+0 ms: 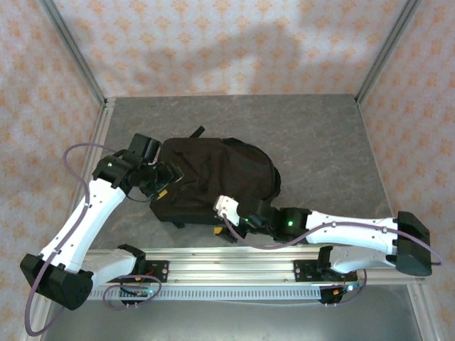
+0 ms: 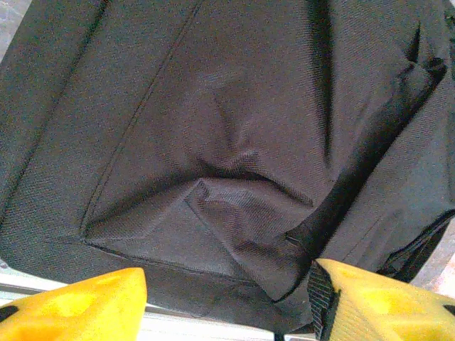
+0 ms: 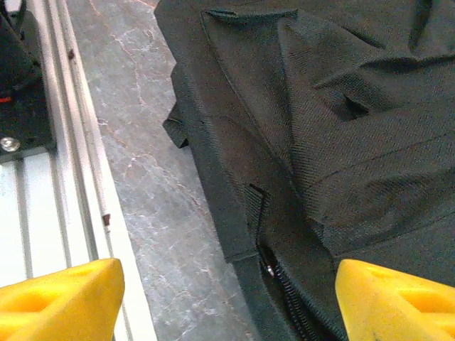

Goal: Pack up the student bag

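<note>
While your left claw (image 2: 229, 280) sits at the left end of the student bag (image 1: 213, 181), its yellow fingers (image 2: 78, 305) stand wide apart. Dark fabric lies just ahead of them, and a strap (image 2: 322, 298) touches the right one (nothing you can see is pinched). Your right claw (image 3: 229, 277) is spread too, straddling the bag's near side: one finger over bare table (image 1: 334, 149), the other over fabric beside a zip (image 3: 282, 282). The bag lies flat towards the table's near edge, left of centre.

Peach patterned walls (image 1: 213, 42) surround a grey marbled table (image 1: 327, 142) with aluminium rail (image 1: 234, 257).
</note>
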{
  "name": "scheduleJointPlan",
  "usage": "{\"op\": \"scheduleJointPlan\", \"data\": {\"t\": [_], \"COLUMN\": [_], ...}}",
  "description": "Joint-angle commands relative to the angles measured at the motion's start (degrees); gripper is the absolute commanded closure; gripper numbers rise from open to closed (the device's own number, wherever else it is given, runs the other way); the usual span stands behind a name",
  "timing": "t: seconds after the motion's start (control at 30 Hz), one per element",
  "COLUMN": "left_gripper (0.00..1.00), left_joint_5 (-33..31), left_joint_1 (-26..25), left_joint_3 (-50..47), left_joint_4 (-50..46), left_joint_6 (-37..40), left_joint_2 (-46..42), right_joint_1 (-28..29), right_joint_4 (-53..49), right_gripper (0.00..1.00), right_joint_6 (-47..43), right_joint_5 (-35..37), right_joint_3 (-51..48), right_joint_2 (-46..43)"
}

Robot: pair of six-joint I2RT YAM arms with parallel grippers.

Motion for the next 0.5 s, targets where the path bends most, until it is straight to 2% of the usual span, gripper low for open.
{"op": "scheduleJointPlan", "data": {"t": [0.0,0.17,0.47], "left_gripper": [0.37,0.38,0.38], "left_joint_5": [0.4,1.1,2.1], "left_joint_1": [0.4,0.6,0.8], "left_joint_3": [-1.0,-1.4,-1.6], "left_joint_4": [0.3,-0.1,0.5], "left_joint_6": [1.0,2.0,3.0], "left_joint_2": [-1.8,-2.1,-0.7], "right_joint_1": [0.2,0.2,0.2], "right_joint_4": [7.3,10.5,12.6], "right_gripper": [0.23,0.25,0.41], "right_joint_6": [-3.1,-2.4,1.5], "right_joint_5": [3.9,4.2,2.0], "right_joint_3": [-1.7,-2.3,-1.5], "right_joint_2": [0.4,1.6,4.5]}}
